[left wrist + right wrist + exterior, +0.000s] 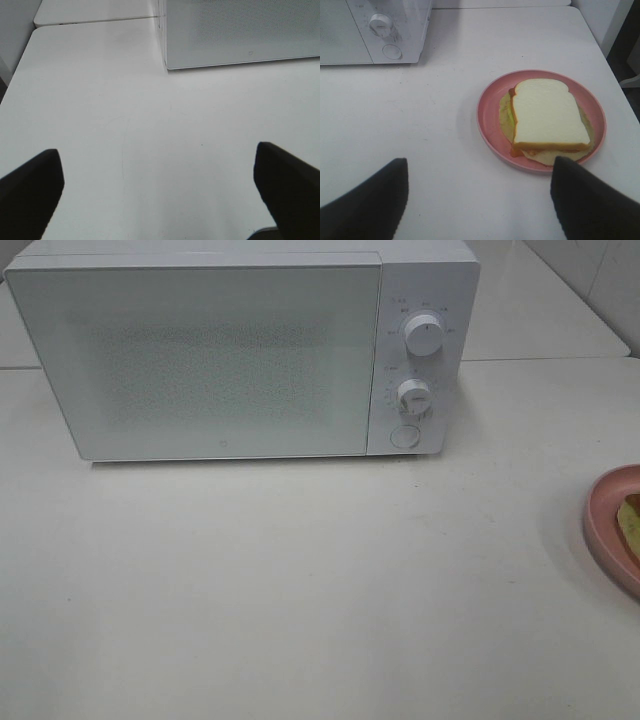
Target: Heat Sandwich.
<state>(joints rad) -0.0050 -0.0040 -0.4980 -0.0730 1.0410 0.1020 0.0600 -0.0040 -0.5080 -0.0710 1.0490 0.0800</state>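
Status at this moment: microwave oven [240, 355] standing at the far edge of the white table [300, 590], door [200, 360] closed, glass front facing the arms. Closed door means no cavity access yet; door to be opened before any transfer, probably by the round release button [405, 436] below the two dials [424, 337]

Sandwich [547, 117] resting on a round pink plate [490, 107] near the right edge of the table, well apart from the oven and nearer the front than the oven is. White bread slice on top, orange-brown crust at the sides, pale green filling showing beneath. In the high view only a sliver of plate and sandwich [630, 520] visible at the frame border

Left gripper [160, 190] released, jaws spread wide, empty, held above bare tabletop in front of the oven's lower left door corner. Placement judged suitable for handling the door

Right gripper [480, 200] likewise spread and empty, poised on the near side of the plate, touching neither plate nor sandwich. Placement judged suitable for lifting the plate by its rim

Clearances: broad bare tabletop between oven front and near edge. Plate close to the right edge, so little margin there. Seam to a second table behind the oven. Door hinge side not determinable
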